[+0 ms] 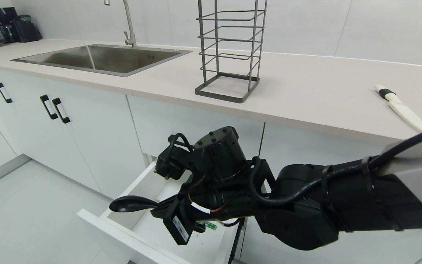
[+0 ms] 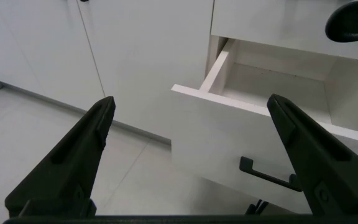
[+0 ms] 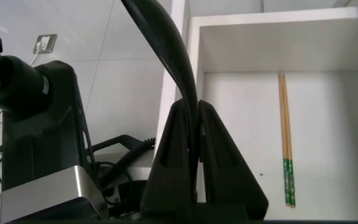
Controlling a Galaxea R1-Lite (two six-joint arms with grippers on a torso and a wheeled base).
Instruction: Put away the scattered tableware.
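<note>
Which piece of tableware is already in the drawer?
The wooden chopsticks, lying on the drawer floor. The black spoon is in the right gripper; the white knife lies on the countertop.

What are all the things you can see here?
spoon: one, black, over the open drawer
chopsticks: one pair, wooden, green ends, inside the drawer
drawer: one, white, open below the counter
knife: one, white, on the counter's right
wire rack: one, dark grey, on the counter
sink: one, steel, in the counter
tap: one, silver, behind the sink
right gripper: one, black, fingers shut on the spoon
left gripper: one, black, fingers open, before the drawer
</note>
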